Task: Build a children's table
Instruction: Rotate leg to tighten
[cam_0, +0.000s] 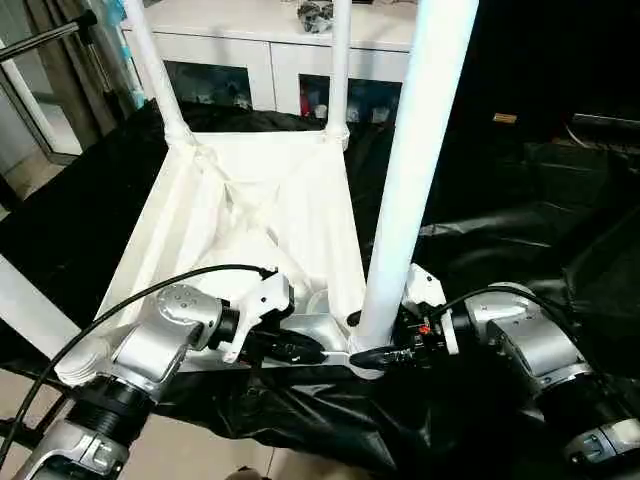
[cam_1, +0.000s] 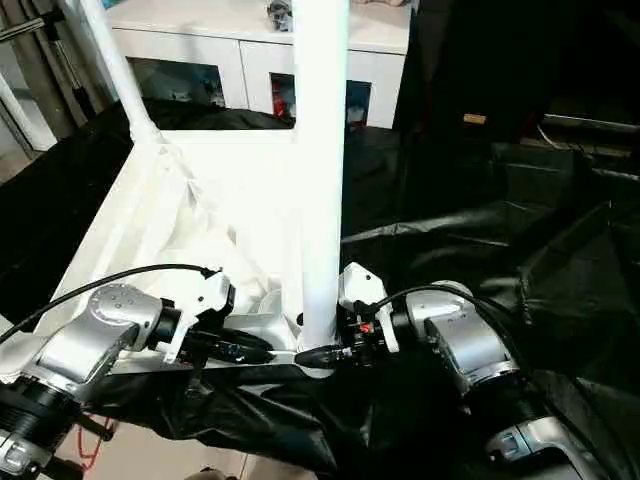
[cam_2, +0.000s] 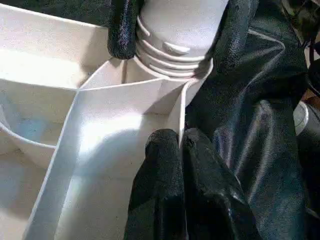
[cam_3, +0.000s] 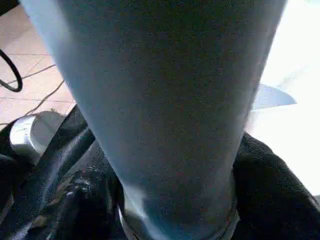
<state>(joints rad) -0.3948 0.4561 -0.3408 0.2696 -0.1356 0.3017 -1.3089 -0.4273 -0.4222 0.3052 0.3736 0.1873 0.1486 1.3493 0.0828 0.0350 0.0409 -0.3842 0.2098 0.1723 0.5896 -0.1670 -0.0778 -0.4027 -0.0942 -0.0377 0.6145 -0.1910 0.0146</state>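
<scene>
The white tabletop (cam_0: 190, 230) lies upside down on black cloth, ribbed underside up. Two white legs (cam_0: 155, 70) (cam_0: 340, 70) stand in its far corner sockets. A third leg (cam_0: 415, 170) stands upright in the near right corner socket (cam_2: 195, 80), its threaded end partly showing above the socket. My right gripper (cam_0: 372, 350) is shut on the base of this leg, one black finger (cam_2: 122, 30) on each side. My left gripper (cam_2: 181, 142) is shut on the thin near wall of the tabletop, right beside that socket.
A white cabinet (cam_0: 260, 40) with glass doors stands behind the table. Black cloth (cam_0: 500, 230) covers the surface, rumpled to the right. A white bar (cam_0: 30, 305) crosses the left edge, a metal stand (cam_0: 50, 35) is at the far left, and bare floor (cam_0: 200, 450) lies below the near edge.
</scene>
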